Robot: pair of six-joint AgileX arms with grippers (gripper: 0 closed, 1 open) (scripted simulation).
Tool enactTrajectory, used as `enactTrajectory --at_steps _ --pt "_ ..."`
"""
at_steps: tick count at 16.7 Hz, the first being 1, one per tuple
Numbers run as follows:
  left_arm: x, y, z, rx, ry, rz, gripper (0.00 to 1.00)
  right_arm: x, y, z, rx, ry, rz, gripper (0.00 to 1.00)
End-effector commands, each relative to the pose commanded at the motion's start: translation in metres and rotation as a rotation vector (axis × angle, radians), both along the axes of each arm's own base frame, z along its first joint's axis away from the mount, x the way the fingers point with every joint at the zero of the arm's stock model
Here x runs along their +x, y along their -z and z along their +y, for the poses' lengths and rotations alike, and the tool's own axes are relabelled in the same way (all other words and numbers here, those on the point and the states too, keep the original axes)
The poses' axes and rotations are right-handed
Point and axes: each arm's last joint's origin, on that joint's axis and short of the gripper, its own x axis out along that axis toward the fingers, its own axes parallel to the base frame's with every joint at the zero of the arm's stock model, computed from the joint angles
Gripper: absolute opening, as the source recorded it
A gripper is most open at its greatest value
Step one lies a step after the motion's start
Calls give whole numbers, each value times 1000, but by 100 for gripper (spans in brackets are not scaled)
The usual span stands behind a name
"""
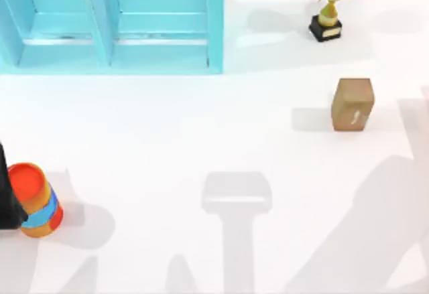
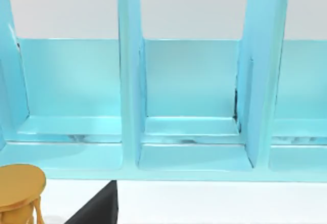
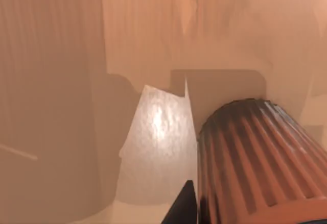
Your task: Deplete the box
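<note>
A small brown box point(image 1: 352, 104) stands on the white table at the right, its flaps closed as seen from above. At the table's left edge, a black part of my left arm point(image 1: 8, 203) lies against an orange can with a blue band point(image 1: 37, 200), which is upright. The left wrist view faces the light-blue shelf unit point(image 2: 191, 132), with a golden round-topped object point(image 2: 19, 185) close beside a black piece of my left gripper point(image 2: 99, 208). In the right wrist view, a ribbed orange cylinder point(image 3: 255, 157) lies among brown panels point(image 3: 56, 81), next to a dark tip of my right gripper point(image 3: 185, 206).
The light-blue shelf unit point(image 1: 110, 23) with open compartments fills the table's back left. A gold trophy on a black base point(image 1: 328, 6) stands at the back right. Arm shadows fall across the white table's front half point(image 1: 238, 200).
</note>
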Motion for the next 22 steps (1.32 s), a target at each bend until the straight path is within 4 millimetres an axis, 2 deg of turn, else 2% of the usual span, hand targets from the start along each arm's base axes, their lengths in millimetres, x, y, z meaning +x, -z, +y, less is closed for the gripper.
enactTrajectory --at_steps 5,8,10,14,16,19,22 --pt "0 0 0 0 0 0 100 0 0 0 0 0 0 0" --pt "0 0 0 0 0 0 100 -1 -8 0 -3 10 -10 0" --pt "0 0 0 0 0 0 100 -6 -33 -5 -16 50 -32 0" --pt "0 0 0 0 0 0 100 -27 -99 -18 -48 151 -61 0" --pt "0 0 0 0 0 0 100 -33 -123 -19 -46 160 -51 0" --pt "0 0 0 0 0 0 100 -24 -138 -11 -20 99 -20 0" --pt "0 0 0 0 0 0 100 -5 -134 -1 0 19 0 0"
